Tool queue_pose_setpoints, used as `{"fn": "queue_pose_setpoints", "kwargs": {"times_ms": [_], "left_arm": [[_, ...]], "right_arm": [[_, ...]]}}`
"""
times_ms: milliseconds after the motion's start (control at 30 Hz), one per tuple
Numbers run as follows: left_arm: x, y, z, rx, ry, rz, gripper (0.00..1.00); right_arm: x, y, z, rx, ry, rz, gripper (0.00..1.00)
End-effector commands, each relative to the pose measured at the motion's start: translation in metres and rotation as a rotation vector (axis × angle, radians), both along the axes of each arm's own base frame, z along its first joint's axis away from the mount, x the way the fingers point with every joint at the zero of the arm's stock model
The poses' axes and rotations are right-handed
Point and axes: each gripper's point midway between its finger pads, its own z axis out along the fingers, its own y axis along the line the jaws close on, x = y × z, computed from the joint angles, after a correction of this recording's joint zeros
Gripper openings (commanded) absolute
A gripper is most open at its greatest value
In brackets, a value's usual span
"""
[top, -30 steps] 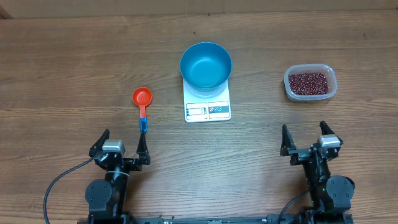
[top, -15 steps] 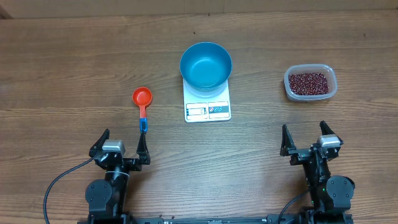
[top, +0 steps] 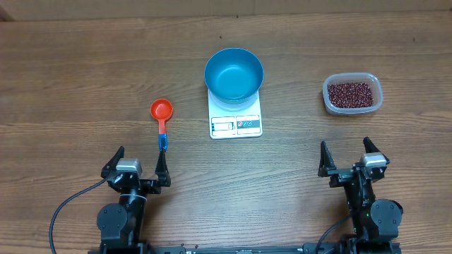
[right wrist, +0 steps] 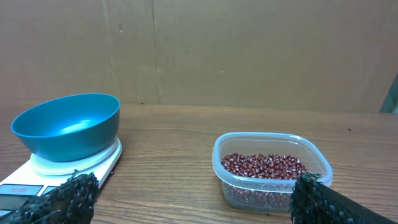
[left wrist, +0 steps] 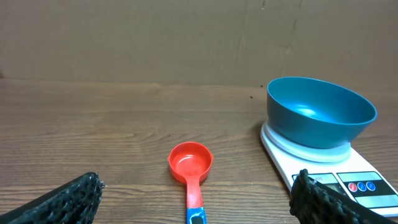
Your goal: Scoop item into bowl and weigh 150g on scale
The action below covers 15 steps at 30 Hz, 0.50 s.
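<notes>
Beans [top: 351, 93] lie in the clear tub [top: 328, 102] at two o'clock, none yet in the bowl [top: 234, 73] on the scale [top: 236, 125] at twelve. Left gripper [top: 139, 159] and right gripper [top: 346, 152] gape wide, empty. Scooping has not begun, I judge; next, the left gripper needs the scoop [top: 162, 113] handle at nine o'clock.

No change is visible between the earlier overhead pictures and the present one. The left gripper [top: 138, 159] and the right gripper [top: 346, 156] show no displacement and no difference in jaw spread. The bowl [top: 234, 73], scale [top: 236, 124], scoop [top: 162, 111] and tub [top: 328, 99] show no shift in position. The beans [top: 349, 93] show no visible difference in amount.
</notes>
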Motion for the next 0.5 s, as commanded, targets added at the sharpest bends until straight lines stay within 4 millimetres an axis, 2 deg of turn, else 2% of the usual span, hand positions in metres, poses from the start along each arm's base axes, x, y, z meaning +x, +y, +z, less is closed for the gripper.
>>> {"fn": "queue_pose_setpoints", "kwargs": {"times_ms": [0,267,367,467], "left_arm": [[0.0,0.003,0.0,0.023,-0.006,0.011,0.99],[-0.003,0.003,0.006,0.036,0.002,0.011,0.99],[-0.006,0.003,0.019,0.038,0.0,0.011,0.99],[-0.012,0.002,0.042,0.038,-0.019,0.011,0.99]], "right_arm": [[0.0,0.002,-0.002,-0.002,-0.002,0.008,1.0],[0.0,0.002,-0.002,-0.002,-0.002,0.008,1.0],[0.0,0.002,-0.002,-0.002,-0.002,0.008,1.0],[0.0,0.002,-0.002,-0.002,-0.002,0.008,1.0]]}}
